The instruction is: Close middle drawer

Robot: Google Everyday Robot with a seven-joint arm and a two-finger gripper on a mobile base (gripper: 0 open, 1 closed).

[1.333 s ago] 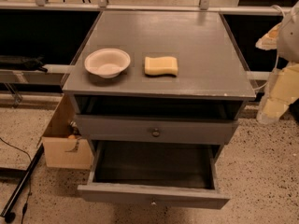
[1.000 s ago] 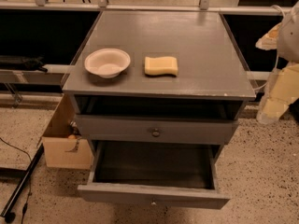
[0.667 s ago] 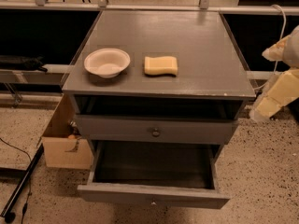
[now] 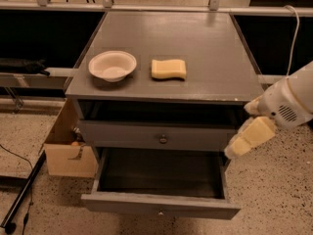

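Camera view, and I'm looking down on the grey table (image 4: pixel 195 38) from its front. The middle drawer (image 4: pixel 161 205) sits second from the table's top. It is pulled far out of the table's front, its dark inside is bare to the camera, and its small round knob (image 4: pixel 159 212) is right at the centre of the flat front.

The uppermost drawer (image 4: pixel 122 133), directly under the table's top, juts out just a little, with a dark gap showing over its front.

My pincer (image 4: pixel 249 137) hangs off the table's front right corner, a little above the height of the table's top and touching nothing. The white arm (image 4: pixel 291 102) reaches in from the table's right side. The pincer is spread wide.

On the table's top, towards the front left, sits a white bowl (image 4: pixel 112 65). A yellow sponge (image 4: pixel 168 69) lies near the middle of the front edge, and the two are apart. An open cardboard box (image 4: pixel 66 153) stands on the speckled floor (image 4: pixel 283 190) against the table's left side.
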